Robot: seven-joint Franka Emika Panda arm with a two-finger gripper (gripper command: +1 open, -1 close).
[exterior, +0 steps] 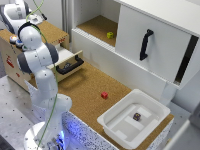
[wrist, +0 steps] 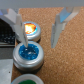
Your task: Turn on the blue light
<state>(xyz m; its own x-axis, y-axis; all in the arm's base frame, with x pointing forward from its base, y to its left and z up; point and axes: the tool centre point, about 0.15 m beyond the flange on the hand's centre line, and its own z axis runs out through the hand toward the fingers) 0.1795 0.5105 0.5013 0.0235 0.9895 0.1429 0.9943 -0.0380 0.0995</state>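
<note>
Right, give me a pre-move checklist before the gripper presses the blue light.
1. Blue light in sight: ok, its blue dome is fully visible in the wrist view.
2. Right target: ok, the orange-red light sits just beyond it and a green one shows at the picture's edge, so the three are told apart.
3. Gripper lined up: not ok, the midpoint between its fingertips lies off the blue dome, over the cork beside it.
4. Gripper empty: ok, the fingers stand apart with nothing between them.
5. Blue light already on: cannot tell.
6. Contact with the dome: cannot tell from either view.
</note>
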